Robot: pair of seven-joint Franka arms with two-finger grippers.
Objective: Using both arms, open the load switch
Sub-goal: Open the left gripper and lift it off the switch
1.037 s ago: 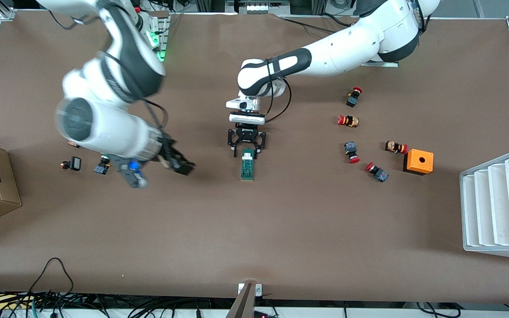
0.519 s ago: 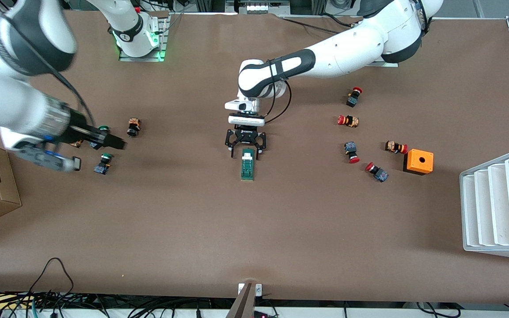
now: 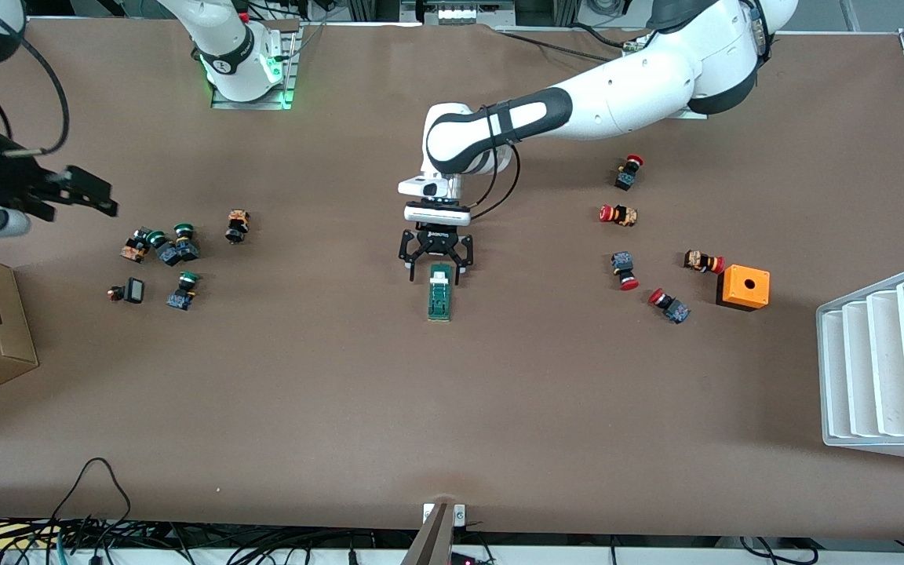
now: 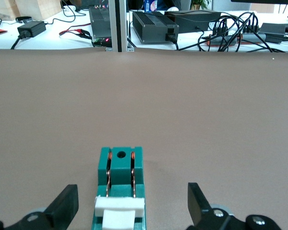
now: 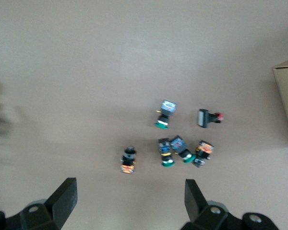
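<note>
Both claws stand wide and hold nothing. Left gripper [image 3: 435, 267] hangs low at mid-table, fingers [image 4: 65, 207] spread on either side of the white tab end of the load switch [image 3: 440, 291], apart from it; the green block lies flat on the table [image 3: 452, 408] and runs from between the fingers toward the front camera. Right gripper [image 3: 103, 196] is up in the air over the right arm's end of the table, above a cluster of green-capped push buttons [image 5: 175, 146].
</note>
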